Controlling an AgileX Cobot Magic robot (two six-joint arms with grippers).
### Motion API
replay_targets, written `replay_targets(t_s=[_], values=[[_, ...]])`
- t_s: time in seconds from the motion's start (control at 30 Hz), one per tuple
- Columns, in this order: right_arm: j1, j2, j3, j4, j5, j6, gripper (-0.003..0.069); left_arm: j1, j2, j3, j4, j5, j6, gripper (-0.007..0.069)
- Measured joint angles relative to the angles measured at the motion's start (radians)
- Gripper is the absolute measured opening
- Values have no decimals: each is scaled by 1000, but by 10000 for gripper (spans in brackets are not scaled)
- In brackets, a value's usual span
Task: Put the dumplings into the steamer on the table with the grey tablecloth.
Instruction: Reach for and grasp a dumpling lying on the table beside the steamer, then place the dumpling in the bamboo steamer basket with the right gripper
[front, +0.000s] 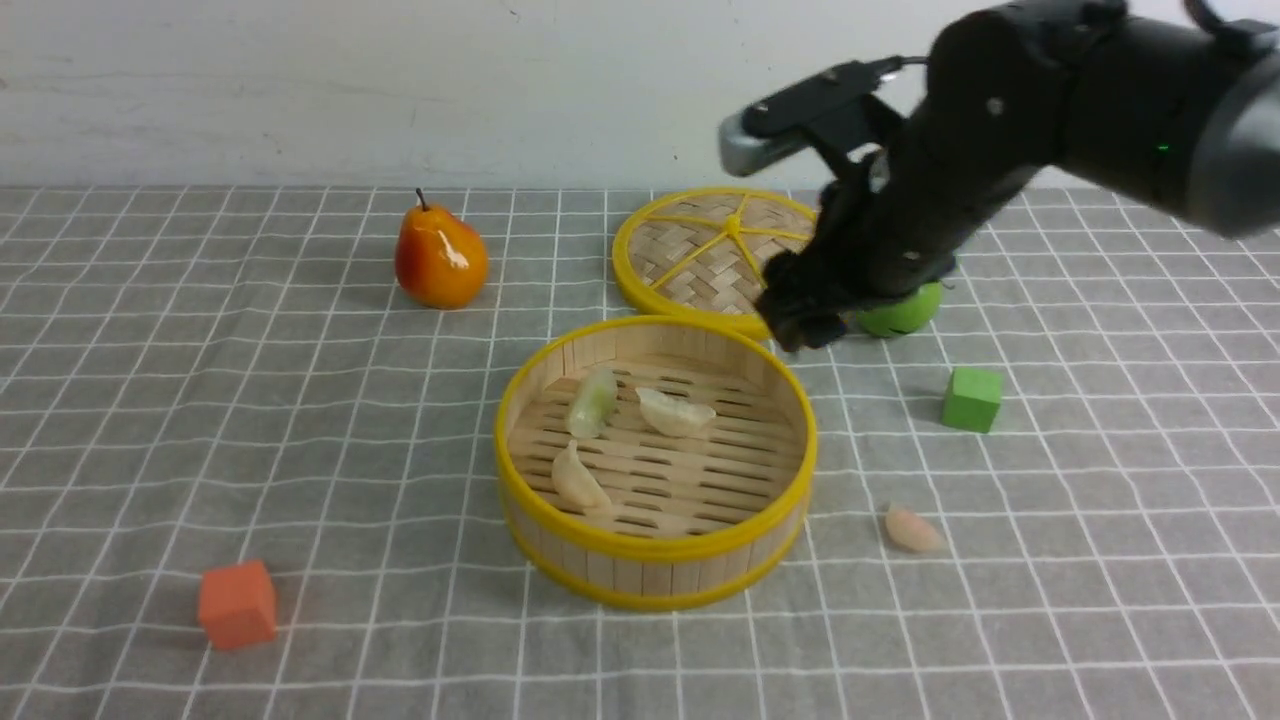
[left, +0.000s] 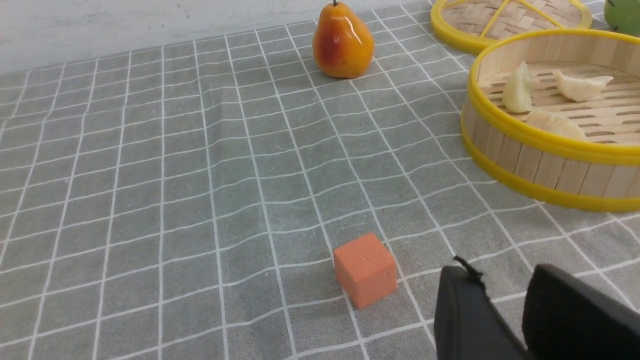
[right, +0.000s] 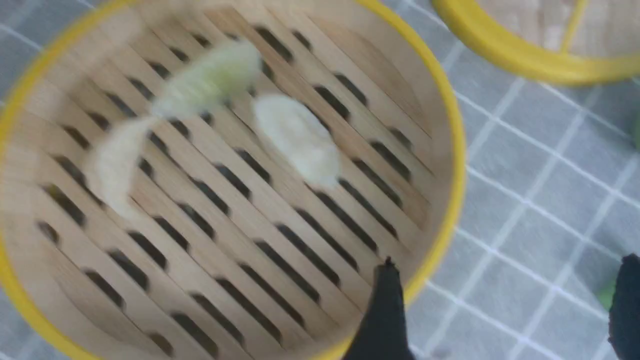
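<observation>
The steamer (front: 655, 550) stands mid-table on the grey tablecloth (front: 300, 400). In it lie the pale green dumpling (front: 592, 402) and two cream-white dumplings (front: 676, 412) (front: 580, 478). The pinkish dumpling (front: 912, 530) lies on the cloth to the steamer's right, near the front. My right gripper (front: 800, 320) hangs open and empty above the steamer's far right rim. In the right wrist view my right gripper (right: 505, 270) has one finger over the rim (right: 452, 165) and the other over the cloth. My left gripper (left: 502, 272) is partly closed, well above the cloth beside the orange cube (left: 365, 269).
The woven lid (front: 690, 250) lies behind the steamer. An orange-red pear (front: 440, 258) stands at the back left. A green round fruit (front: 905, 312) sits under my right arm. A green cube (front: 972, 398) is right of the steamer; the orange cube (front: 237, 603) is front left.
</observation>
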Motion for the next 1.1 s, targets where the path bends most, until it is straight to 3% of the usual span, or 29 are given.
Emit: replay_targets(t_s=[0.13, 0.3, 0.57, 0.8, 0.87, 1.0, 1.1], values=[[-49, 10, 195, -5, -16, -38, 511, 0, 0, 0, 0, -3, 0, 183], [-49, 43, 364, 5, -248, -86, 435, 0, 0, 0, 0, -6, 0, 184], [-55, 79, 391, -3, -327, -86, 185, 0, 0, 0, 0, -6, 0, 187], [-58, 20, 309, -9, -148, -86, 181, 0, 0, 0, 0, -6, 0, 195], [-53, -21, 246, 38, -104, -86, 181, 0, 0, 0, 0, -8, 0, 195], [-7, -55, 171, 197, -164, -142, 181, 0, 0, 0, 0, -10, 0, 196], [48, -9, 162, 326, -305, -260, 181, 0, 0, 0, 0, -10, 0, 197]])
